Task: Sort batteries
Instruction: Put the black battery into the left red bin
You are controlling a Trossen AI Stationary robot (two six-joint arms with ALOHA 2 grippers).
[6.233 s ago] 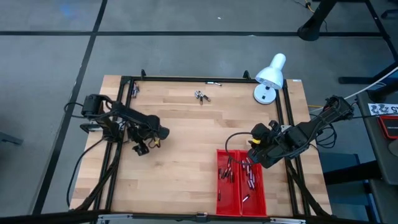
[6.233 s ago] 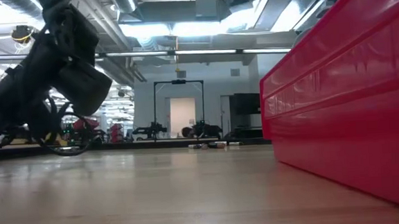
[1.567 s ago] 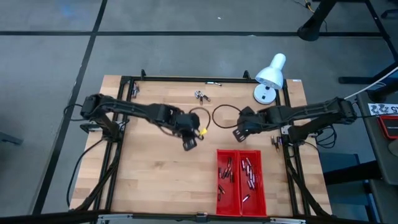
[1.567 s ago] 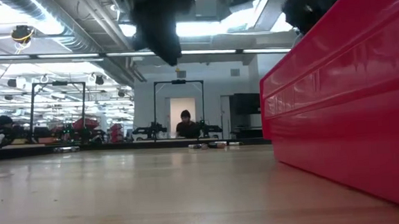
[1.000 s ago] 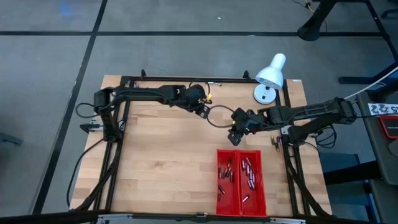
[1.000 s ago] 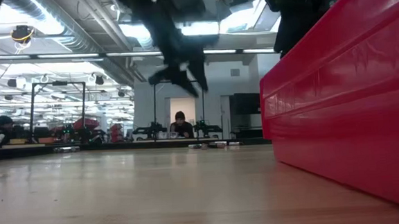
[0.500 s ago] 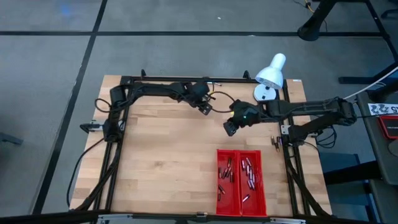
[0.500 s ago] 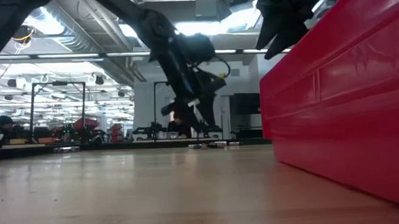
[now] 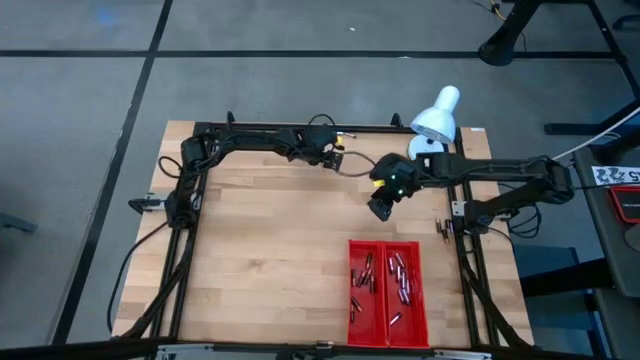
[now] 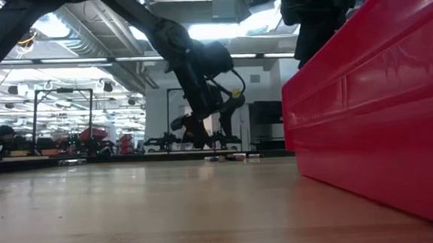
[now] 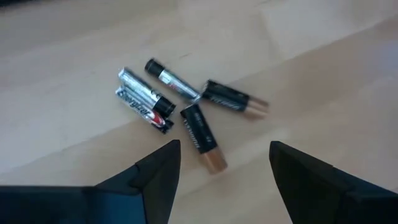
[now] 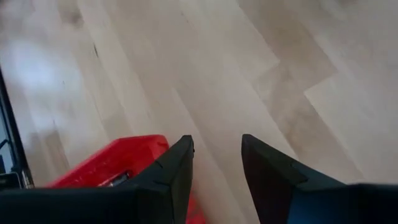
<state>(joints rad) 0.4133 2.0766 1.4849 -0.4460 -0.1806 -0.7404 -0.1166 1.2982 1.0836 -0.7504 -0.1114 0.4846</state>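
The left hand (image 9: 327, 158) is hovering at the twelve o'clock edge of the counter (image 9: 270, 260), its fingers (image 11: 158, 171) spread wide and holding nothing, directly above a small cluster of loose batteries (image 11: 180, 99) lying on the wood. The right hand (image 9: 381, 208) is hanging near the counter's middle toward two o'clock, fingers (image 12: 177, 165) parted and gripping nothing. More batteries (image 9: 385, 280) are lying in both compartments of the red tray (image 9: 350, 320) at five o'clock.

A grey floor (image 9: 300, 30) crossed by dark lines is seen around the wooden table (image 9: 260, 250); ceiling ducts (image 10: 83, 28) and strip lights (image 10: 190, 57) are shown beyond.
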